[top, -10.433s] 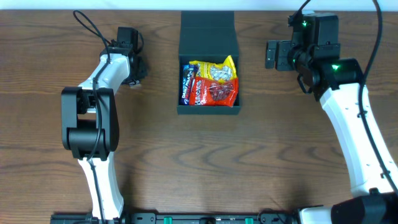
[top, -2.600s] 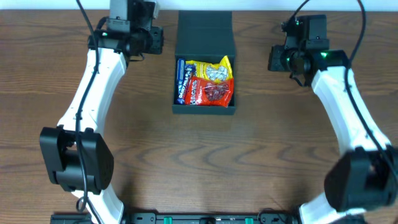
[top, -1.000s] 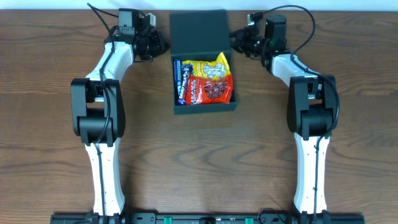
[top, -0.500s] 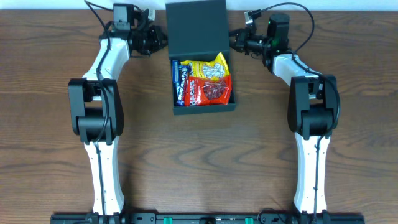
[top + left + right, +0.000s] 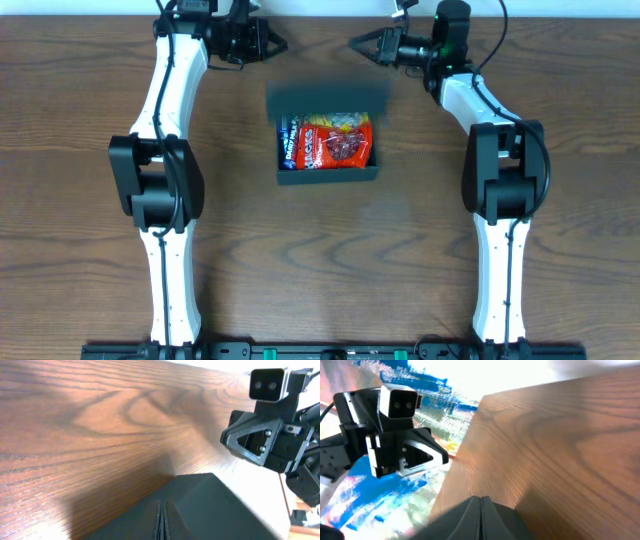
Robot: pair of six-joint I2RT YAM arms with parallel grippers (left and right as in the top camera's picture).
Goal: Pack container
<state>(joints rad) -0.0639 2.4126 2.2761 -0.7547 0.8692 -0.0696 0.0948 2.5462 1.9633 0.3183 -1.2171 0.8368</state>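
The dark teal container sits mid-table with its base showing. Its hinged lid is a blurred dark band over the back part of the box. Inside lie a red packet, a blue packet and a strip of a yellow one. My left gripper is shut and empty, behind and left of the lid. My right gripper is shut and empty, behind and right of it. The two tips point at each other, apart from the lid.
Both arms reach along the table's sides to its far edge. Each wrist view shows the other gripper's camera housing, in the left wrist view and in the right wrist view, against the background past the table's edge.
The lid, which stood raised between the two grippers, has swung forward over the box and is blurred. Both grippers have moved toward the far edge and off the lid.
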